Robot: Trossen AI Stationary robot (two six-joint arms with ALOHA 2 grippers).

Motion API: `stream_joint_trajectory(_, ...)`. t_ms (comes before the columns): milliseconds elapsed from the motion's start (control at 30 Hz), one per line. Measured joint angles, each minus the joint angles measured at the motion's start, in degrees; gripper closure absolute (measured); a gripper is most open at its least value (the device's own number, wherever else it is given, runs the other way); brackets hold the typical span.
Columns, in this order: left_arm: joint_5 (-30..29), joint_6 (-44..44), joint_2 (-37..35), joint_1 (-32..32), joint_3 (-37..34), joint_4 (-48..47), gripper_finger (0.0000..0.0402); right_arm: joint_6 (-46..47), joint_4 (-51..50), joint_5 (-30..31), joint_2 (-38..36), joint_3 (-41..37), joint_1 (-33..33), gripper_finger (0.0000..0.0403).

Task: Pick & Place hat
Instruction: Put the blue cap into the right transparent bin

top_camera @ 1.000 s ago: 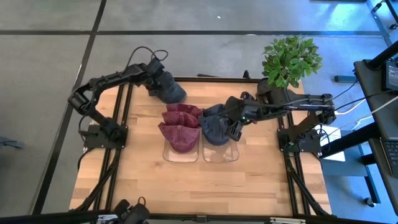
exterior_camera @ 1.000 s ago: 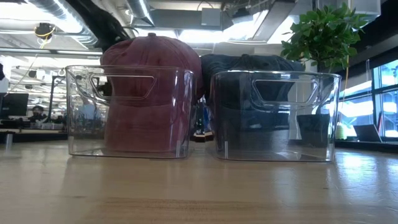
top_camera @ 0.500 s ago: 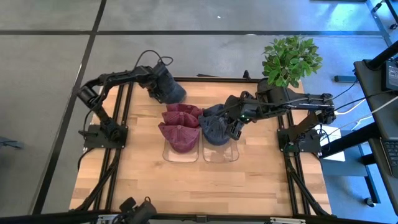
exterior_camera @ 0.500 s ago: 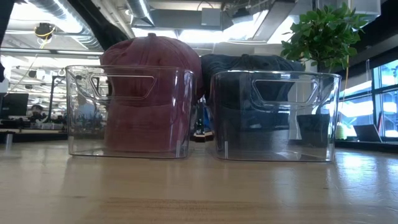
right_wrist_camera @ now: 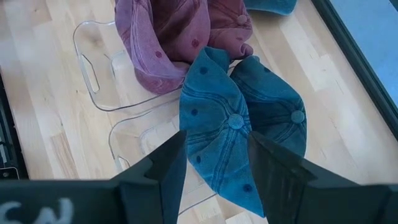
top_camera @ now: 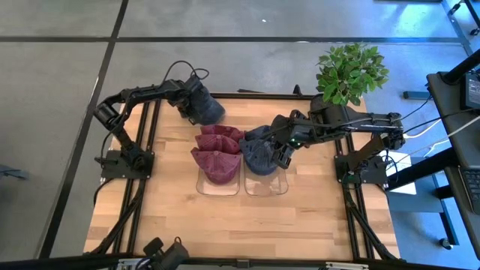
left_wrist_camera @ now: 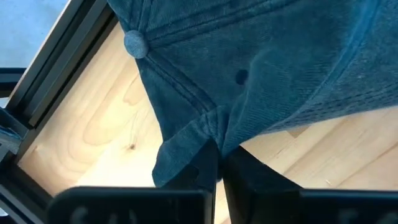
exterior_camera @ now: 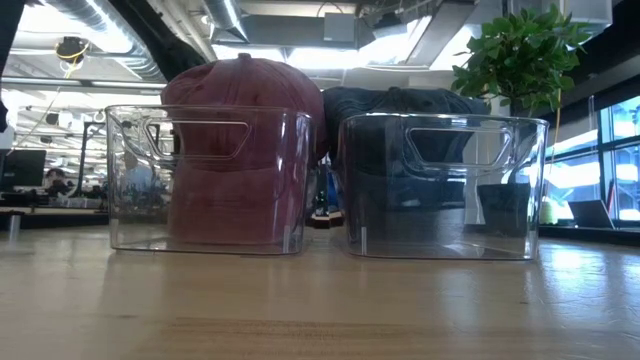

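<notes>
A blue hat [top_camera: 210, 112] lies on the wooden table near its far left edge, and my left gripper [top_camera: 196, 105] is shut on it; its top button [left_wrist_camera: 135, 45] shows in the left wrist view. Two clear bins stand mid-table. The left bin [top_camera: 204, 184] holds maroon hats [top_camera: 217, 154] and the right bin [top_camera: 279, 186] holds blue hats [right_wrist_camera: 233, 121]. My right gripper [right_wrist_camera: 214, 158] hovers open above the blue hats in the right bin, a finger standing to each side of the top hat. My left gripper pinches a bunched fold of the hat's cloth [left_wrist_camera: 211, 127] between its two shut fingers [left_wrist_camera: 202, 171], partway down the crown from the top button. The fingers slant down from the table's far left. The hat's body spreads on the table beyond them.
A potted plant [top_camera: 349, 71] stands at the table's far right corner. In the low view both bins [exterior_camera: 205, 180] [exterior_camera: 440, 185] stand side by side, hats bulging above their rims. Bare wood stretches along the near half of the table [top_camera: 240, 225].
My left arm has swung its elbow toward the table's far edge while its gripper has stayed at the blue hat. The hat and the bins lie where they were.
</notes>
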Motion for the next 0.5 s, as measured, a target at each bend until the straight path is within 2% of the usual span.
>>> stream_joint_trajectory(100, -0.3, 0.1, -0.1, -0.3, 0.0, -0.3, 0.0393, 0.0, 0.0, 0.0, 0.0, 0.0, 0.0, 0.0233)
stream_joint_trajectory(233, -4.4, 1.4, -1.3, -1.1, 0.0, -2.9, 0.0396, 0.1, 0.0, 0.0, 0.0, 0.0, 0.0, 0.0233)
stream_joint_trajectory(367, -4.0, 1.7, -2.6, -1.2, 0.0, -4.4, 0.0396, 0.0, 0.0, 0.0, 0.0, 0.0, 0.0, 0.0233)
stream_joint_trajectory(500, -6.1, 0.9, -4.2, -2.6, 0.0, -6.3, 0.0397, 0.0, 0.0, 0.0, 0.0, 0.0, 0.0, 0.0233)
